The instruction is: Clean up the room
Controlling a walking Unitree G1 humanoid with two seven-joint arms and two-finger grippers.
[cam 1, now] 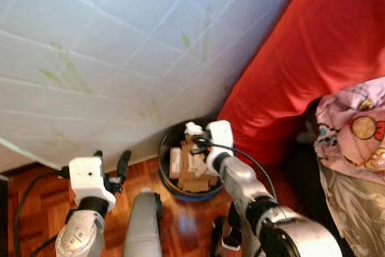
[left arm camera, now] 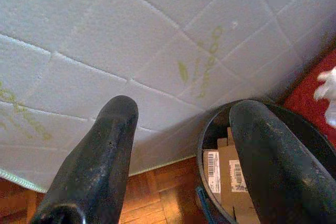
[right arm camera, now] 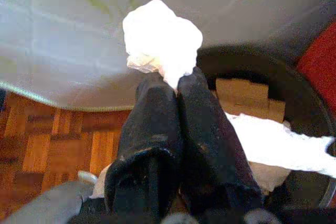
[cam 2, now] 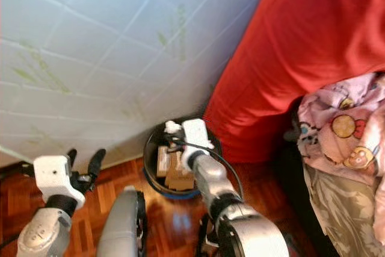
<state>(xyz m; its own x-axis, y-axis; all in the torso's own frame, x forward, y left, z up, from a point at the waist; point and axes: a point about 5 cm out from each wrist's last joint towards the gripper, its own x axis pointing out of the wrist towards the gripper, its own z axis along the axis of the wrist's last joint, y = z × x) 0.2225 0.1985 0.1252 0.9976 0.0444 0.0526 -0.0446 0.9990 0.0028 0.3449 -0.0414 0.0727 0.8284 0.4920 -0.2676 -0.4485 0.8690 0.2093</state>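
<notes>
The right gripper (right arm camera: 176, 85) pinches a crumpled white tissue wad (right arm camera: 161, 38) above the round black cardboard-filled bin (cam 1: 170, 144), apparently for dropping, while the left gripper (cam 1: 111, 167) hangs spread and empty.

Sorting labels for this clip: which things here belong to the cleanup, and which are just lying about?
Part of the job:
- crumpled white tissue, pinched in the right gripper
- black bin holding cardboard

Just lying about:
- red cover
- pink cartoon blanket
- white quilted mattress
- left gripper, open, idle
</notes>
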